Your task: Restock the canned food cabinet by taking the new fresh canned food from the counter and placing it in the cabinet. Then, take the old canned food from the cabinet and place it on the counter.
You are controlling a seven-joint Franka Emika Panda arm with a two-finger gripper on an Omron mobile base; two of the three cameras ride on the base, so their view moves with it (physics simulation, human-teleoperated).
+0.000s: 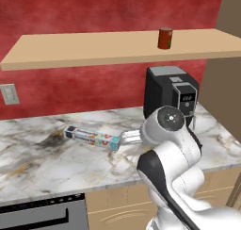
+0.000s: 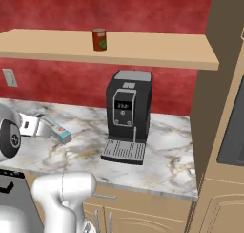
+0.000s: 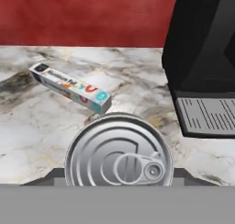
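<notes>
My pincer (image 3: 118, 182) sat low over the counter (image 1: 37, 153), the flat tin (image 3: 118, 161) between its fingers; whether pinched, I couldn't tell. The red can (image 1: 165, 38) stood on the shelf (image 1: 84, 47), so both swaps remained undone

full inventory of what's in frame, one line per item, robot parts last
old canned food: 1, red-brown, upright on the cabinet
cabinet: 1, light tan shelf board, on the red wall above the counter
new fresh canned food: 1, grey flat tin with pull tab, close in front of the hand camera; whether it is gripped cannot be told
long box: 1, white with coloured print, lying on the counter left of the coffee machine
coffee machine: 1, black, on the counter under the cabinet
counter: 1, white-grey marble with brown veins
wall outlet: 1, white, on the red wall
robot arm: 1, white with dark joints
</notes>
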